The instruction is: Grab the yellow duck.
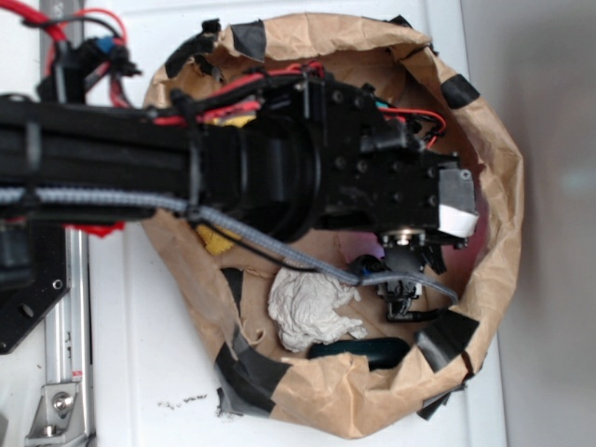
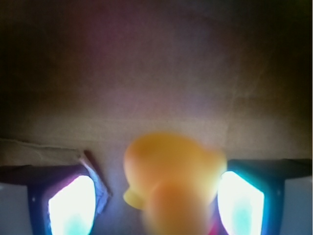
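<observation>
**Inside the paper bowl: duck sits between the fingers, grasp not yet closed**

Inside the brown paper bowl (image 1: 503, 186), which we take as our landmark, the black arm (image 1: 186, 163) reaches across from the bowl's left rim and covers most of its upper half. The gripper (image 1: 410, 279) hangs off the arm's far end, low over the floor toward the bowl's right wall. Below the arm, near the lower rim, lies the white rag (image 1: 312, 312); a dark teal object (image 1: 363, 352) lies just beside the rag, closer still to the rim. A patch of yellow cloth (image 1: 219, 242) shows under the arm at the bowl's left side.

In the exterior view we cannot find the yellow duck; the gripper hides that spot. In the wrist view the yellow duck (image 2: 171, 171) fills the bottom centre, blurred by closeness, resting on the bowl's floor. The two fingers (image 2: 71, 205) stand either side of it: the right one appears to touch or nearly touch the duck's flank, while a clear gap remains on the left. We read the jaws as spread, holding nothing.

Judgement: the duck lies directly in the closing line, slightly nearer the right finger. We cannot tell its long axis from the blur. Closing should suffice; the rounded, glossy body may squirt out if pinched off-centre.
</observation>
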Motion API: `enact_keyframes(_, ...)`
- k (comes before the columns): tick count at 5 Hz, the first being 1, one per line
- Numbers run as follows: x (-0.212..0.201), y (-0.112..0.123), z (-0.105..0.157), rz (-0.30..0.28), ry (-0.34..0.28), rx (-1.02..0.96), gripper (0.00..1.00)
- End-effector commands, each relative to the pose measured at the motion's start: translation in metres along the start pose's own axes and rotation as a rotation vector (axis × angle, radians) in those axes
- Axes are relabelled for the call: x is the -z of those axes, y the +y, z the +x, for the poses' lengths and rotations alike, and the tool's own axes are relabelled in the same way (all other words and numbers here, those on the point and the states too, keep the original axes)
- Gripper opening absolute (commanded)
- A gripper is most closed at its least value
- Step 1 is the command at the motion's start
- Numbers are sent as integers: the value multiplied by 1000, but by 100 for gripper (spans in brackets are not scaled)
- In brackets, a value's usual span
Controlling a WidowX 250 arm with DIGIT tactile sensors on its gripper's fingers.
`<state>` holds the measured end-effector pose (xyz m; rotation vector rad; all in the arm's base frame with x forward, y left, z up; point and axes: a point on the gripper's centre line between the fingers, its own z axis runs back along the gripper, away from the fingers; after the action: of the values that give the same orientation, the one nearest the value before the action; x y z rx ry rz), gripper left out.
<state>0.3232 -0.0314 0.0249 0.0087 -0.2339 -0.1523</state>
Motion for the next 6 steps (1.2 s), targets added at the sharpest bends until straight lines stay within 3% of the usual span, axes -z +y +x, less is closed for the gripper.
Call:
enact_keyframes(1,-66,24,6,1,-138,-65,100)
enact_keyframes(2,-78,33,5,4,-154,-104,100)
enact_keyframes(4,-46,49,14,137,-82,-169,100)
enact_keyframes(6,-32,49,18,130,-54,-166,100)
